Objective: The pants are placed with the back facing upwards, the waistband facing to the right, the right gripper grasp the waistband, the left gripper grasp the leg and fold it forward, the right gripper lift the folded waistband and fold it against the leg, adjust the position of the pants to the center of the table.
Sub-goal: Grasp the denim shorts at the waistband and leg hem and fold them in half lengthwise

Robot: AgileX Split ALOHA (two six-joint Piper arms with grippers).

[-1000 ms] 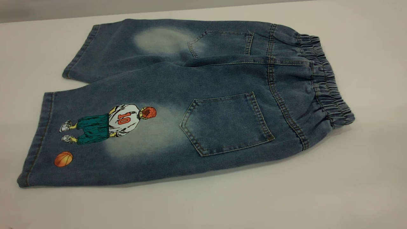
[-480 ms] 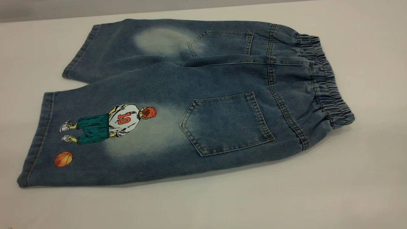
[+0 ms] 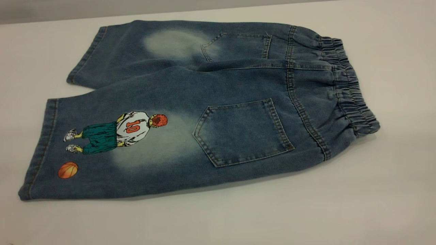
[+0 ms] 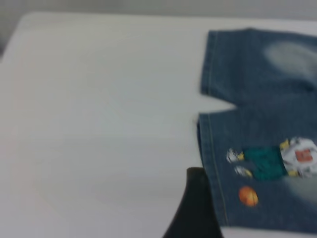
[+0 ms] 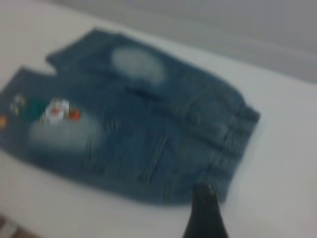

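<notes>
Denim pants [image 3: 204,109] beyond both grippers

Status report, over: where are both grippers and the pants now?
Left gripper near printed leg hem, nothing held. Right gripper near waistband, nothing held. Pants flat, unfolded, back up. Nothing in the way.

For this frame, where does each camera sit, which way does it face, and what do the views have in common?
Exterior view: low beside the table, looking across the flat pants; no arm shows.
Left wrist view: above the table past the hems, facing the printed leg; one left gripper finger shows.
Right wrist view: raised, facing the waistband; one right gripper finger shows.
Shared: all show the player print.
</notes>
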